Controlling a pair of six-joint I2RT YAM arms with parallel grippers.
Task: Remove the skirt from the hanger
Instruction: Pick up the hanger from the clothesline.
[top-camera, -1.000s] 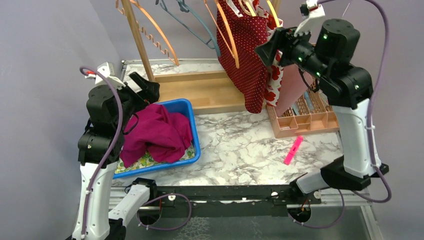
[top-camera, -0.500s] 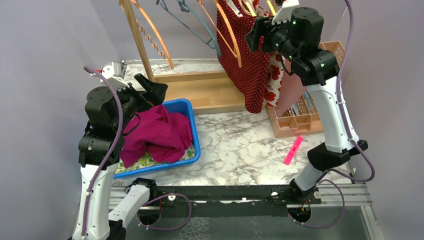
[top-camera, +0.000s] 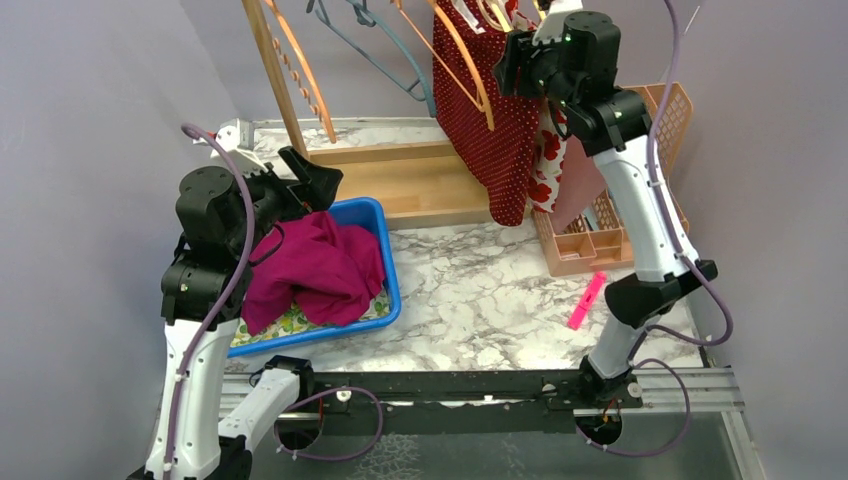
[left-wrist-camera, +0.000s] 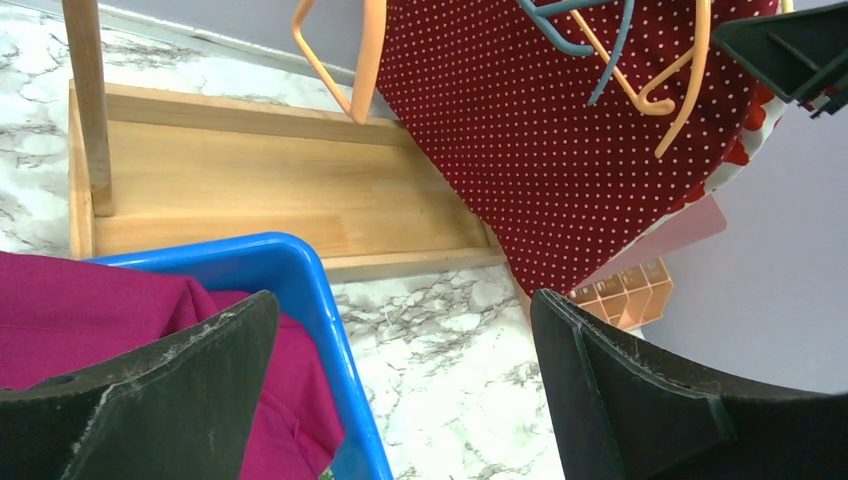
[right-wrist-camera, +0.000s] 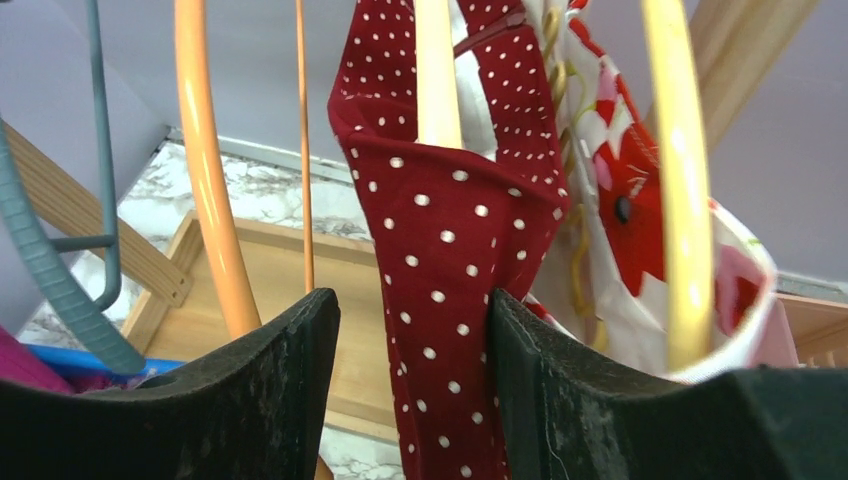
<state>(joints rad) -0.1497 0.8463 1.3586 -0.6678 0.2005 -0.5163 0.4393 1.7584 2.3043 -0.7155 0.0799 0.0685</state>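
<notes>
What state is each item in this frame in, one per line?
Polka-dot skirt: hanging on its hanger.
Floral garment: hanging beside the skirt.
Magenta garment: crumpled in the blue bin.
Left pincer: open, empty.
Right pincer: open, straddling the skirt's top edge.

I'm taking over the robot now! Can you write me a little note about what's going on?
Left gripper: open, empty, near the blue bin.
Right gripper: open, jaws either side of the red polka-dot skirt, not clamped.
The skirt hangs on its pale yellow hanger.
Done: the reach only.
Left to do: grip the skirt and pull it off the hanger.
</notes>
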